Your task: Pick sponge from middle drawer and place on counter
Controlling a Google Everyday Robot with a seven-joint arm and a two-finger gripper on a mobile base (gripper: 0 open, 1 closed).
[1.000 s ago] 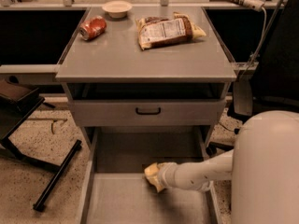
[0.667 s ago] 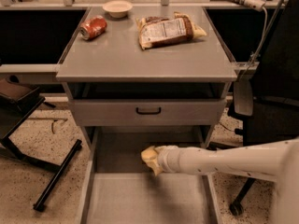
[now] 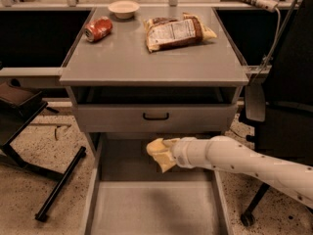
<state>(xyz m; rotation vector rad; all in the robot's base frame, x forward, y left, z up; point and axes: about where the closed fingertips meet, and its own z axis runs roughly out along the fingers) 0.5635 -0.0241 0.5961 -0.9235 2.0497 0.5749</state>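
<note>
Reaching in from the lower right of the frame, the white arm [image 3: 239,160] stretches toward the middle. At its tip the gripper [image 3: 162,156] sits just under the top drawer front [image 3: 122,119] with the black handle [image 3: 156,116]. The gripper is shut, its fingers pale yellow, with no sponge to be seen in it. It is over the back part of the middle drawer [image 3: 146,209], which is pulled out wide at the bottom of the frame. The counter [image 3: 146,60] fills the upper middle of the frame. A red can [image 3: 98,29] lies on its side at the upper left of it, a small bowl [image 3: 123,8] stands near the back edge, and a snack bag [image 3: 176,31] lies to the right of the can.
</note>
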